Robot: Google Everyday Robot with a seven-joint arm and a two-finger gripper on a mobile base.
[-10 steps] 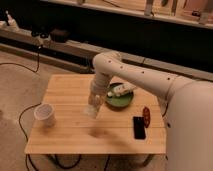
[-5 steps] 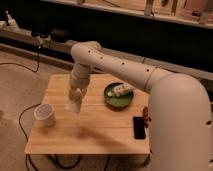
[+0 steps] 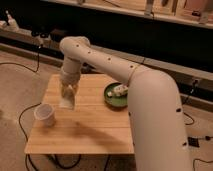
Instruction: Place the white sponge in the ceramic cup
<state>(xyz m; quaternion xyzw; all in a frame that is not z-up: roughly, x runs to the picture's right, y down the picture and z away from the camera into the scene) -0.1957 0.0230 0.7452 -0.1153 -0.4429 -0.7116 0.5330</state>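
Item: white robot arm (image 3: 150, 100), entering from the right and arching over the table to its left half.

Gripper (image 3: 67, 95): pointing down above the left part of the wooden table (image 3: 95, 131), up off the surface. Jaws closed tight on the white sponge.

White sponge (image 3: 67, 103): pinched between the jaws, its lower part hanging below the fingertips, clear of the tabletop.

Ceramic cup (image 3: 45, 115): upright near the table's left edge, down-left of the gripper and nearer than it. The sponge is beside the cup's rim, not over the opening.

Green bowl (image 3: 115, 97): right of the gripper, against the arm, holding a white lumpy object (image 3: 119, 91).

Floor: black cables (image 3: 22, 112) left of the table.
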